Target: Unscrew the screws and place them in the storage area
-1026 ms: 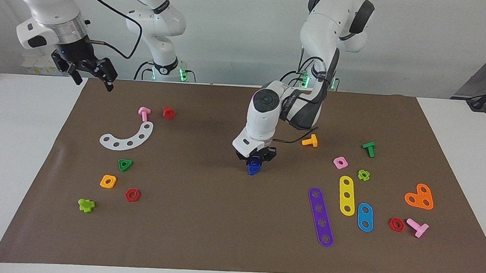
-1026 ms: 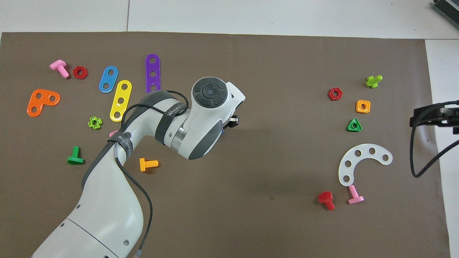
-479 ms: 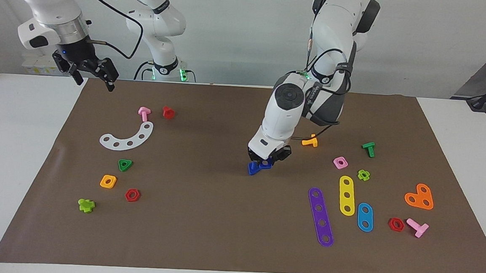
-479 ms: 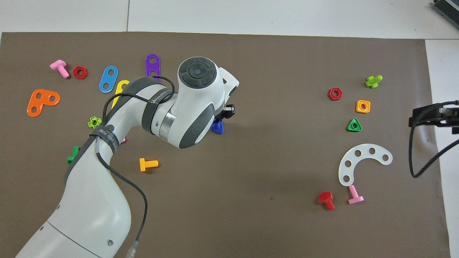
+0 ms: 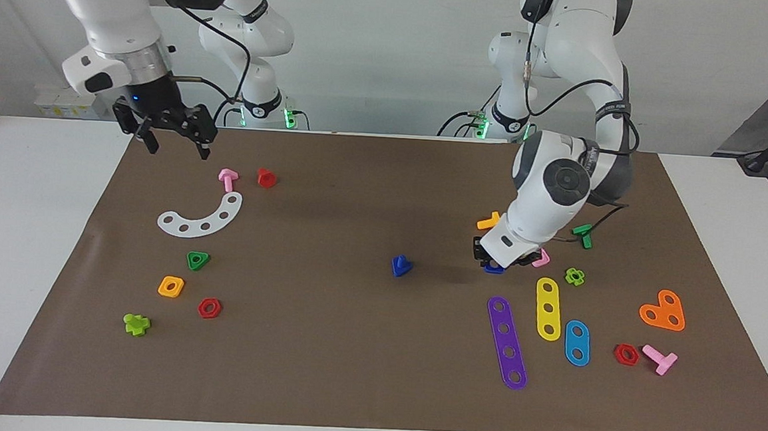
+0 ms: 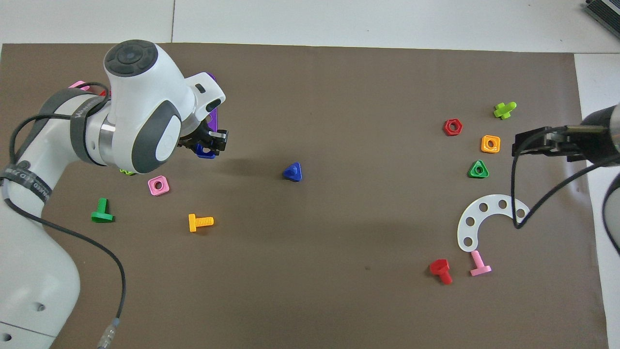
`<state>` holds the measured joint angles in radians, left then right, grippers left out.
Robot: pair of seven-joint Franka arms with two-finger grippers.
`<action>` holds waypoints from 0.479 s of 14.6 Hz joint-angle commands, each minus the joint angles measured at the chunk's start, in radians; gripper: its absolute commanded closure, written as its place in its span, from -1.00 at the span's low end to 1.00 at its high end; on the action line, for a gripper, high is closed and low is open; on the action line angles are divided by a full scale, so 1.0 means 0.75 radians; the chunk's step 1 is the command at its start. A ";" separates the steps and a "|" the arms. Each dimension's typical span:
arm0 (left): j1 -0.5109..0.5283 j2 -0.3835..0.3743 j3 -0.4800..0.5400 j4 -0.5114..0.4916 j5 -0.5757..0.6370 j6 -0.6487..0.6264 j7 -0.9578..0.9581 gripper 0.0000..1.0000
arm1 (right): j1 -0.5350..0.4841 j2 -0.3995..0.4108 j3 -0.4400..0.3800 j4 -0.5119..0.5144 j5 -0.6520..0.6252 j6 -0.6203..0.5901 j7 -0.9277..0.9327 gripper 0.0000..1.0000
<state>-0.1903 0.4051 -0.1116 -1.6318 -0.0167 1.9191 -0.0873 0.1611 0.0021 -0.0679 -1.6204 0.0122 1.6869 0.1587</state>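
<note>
Robotics lab: two Franka arms (image 5: 559, 179), brown mat (image 5: 349, 347), white table (image 5: 23, 220).

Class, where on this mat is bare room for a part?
Bare: between the dark-blue bolt and the white arc; also the mat's edge farthest from the robots. Crowded: round the left gripper, holding the dark-blue nut near the purple strip. Right gripper moves in.

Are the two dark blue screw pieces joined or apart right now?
Apart: the bolt lies alone mid-mat, while the left gripper holds the nut near the pink nut.
</note>
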 commanded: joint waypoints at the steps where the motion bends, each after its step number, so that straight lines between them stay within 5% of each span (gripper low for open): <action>1: 0.049 -0.139 -0.003 -0.313 -0.025 0.236 0.136 0.10 | 0.153 0.154 0.019 0.086 0.023 0.078 0.058 -1.00; 4: 0.074 -0.174 -0.005 -0.436 -0.025 0.360 0.161 -0.15 | 0.337 0.301 0.031 0.099 0.010 0.254 0.295 -1.00; 6: 0.074 -0.172 -0.005 -0.426 -0.025 0.360 0.163 -0.91 | 0.457 0.436 0.035 0.146 0.012 0.366 0.463 -1.00; 7: 0.076 -0.168 -0.003 -0.404 -0.025 0.342 0.163 -1.00 | 0.484 0.484 0.037 0.150 0.014 0.415 0.514 -1.00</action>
<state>-0.1392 0.3224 -0.1143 -1.9058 -0.0195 2.1649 0.0155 0.4915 0.2669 -0.0389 -1.5769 0.0161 1.9567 0.4713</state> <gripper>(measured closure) 0.295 0.000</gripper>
